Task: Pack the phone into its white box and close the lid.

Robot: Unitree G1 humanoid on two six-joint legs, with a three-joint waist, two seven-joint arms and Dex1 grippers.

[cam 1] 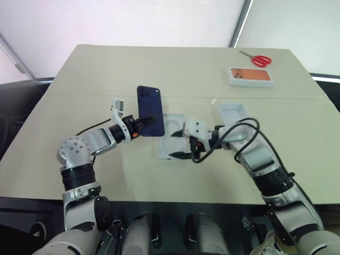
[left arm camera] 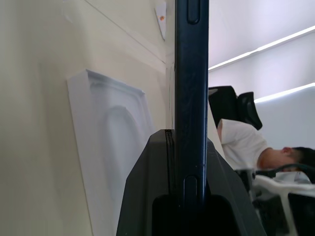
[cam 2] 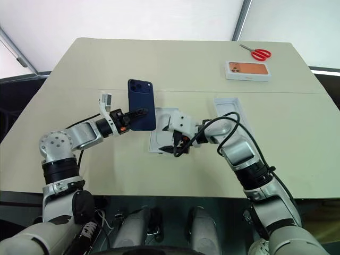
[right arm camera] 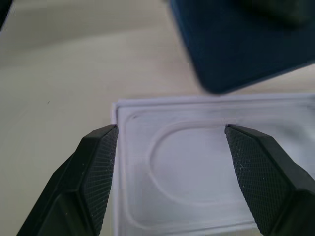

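My left gripper (cam 1: 144, 121) is shut on the lower part of the dark navy phone (cam 1: 150, 109) and holds it roughly flat, back side up, above the table. In the left wrist view the phone's edge (left arm camera: 191, 73) runs straight up between the fingers (left arm camera: 157, 187). Just to its right, my right gripper (right arm camera: 171, 130) hovers open over a flat white piece with an oval recess (cam 1: 171, 139). I cannot tell whether the white box lies under that piece. Behind my right forearm a shallow white cover, apparently the lid (cam 1: 234, 114), lies open side up.
A white box printed with an orange phone (cam 1: 251, 76) and red scissors (cam 1: 260, 59) lie at the table's far right. The beige table (cam 1: 106, 74) is bare at the left and back. A person (left arm camera: 256, 147) sits to the right of the table.
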